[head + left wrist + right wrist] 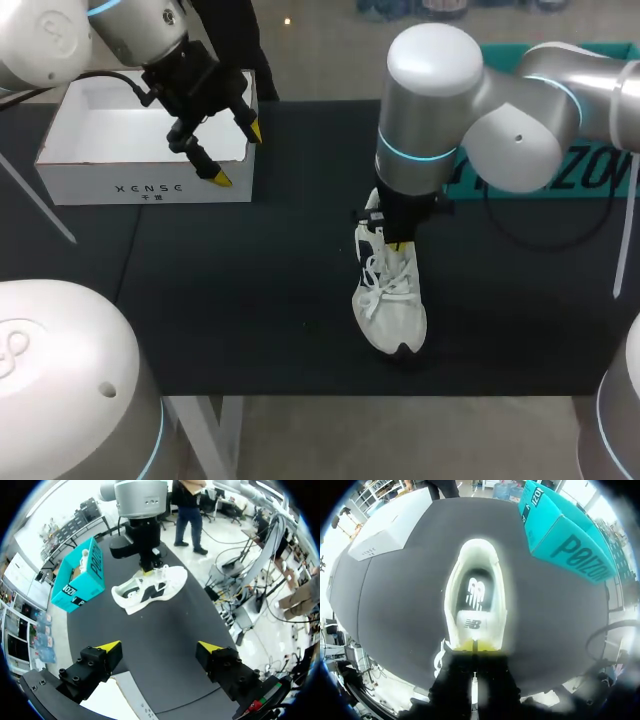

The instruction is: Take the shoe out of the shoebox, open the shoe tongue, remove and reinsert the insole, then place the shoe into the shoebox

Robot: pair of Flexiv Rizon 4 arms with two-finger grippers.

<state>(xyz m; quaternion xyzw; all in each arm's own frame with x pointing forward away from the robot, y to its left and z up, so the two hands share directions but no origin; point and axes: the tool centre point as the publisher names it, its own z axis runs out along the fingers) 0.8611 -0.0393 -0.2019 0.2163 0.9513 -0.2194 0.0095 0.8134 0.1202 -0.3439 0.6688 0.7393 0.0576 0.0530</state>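
Near the table's (pixel 250 300) middle, pinches the tongue (pixel 472 624) of the shoe (pixel 390 300) with the right gripper (pixel 472 646), tips together on it; shoe upright on its sole, outside the shoebox (pixel 100 185). Holds the left gripper (pixel 238 155) spread wide above the shoebox's front wall, far left corner. Probably light, with a soft, floppy tongue: grip its top edge, gently.

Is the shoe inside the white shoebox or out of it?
Out. The white sneaker stands upright on the black table, well apart from the shoebox.
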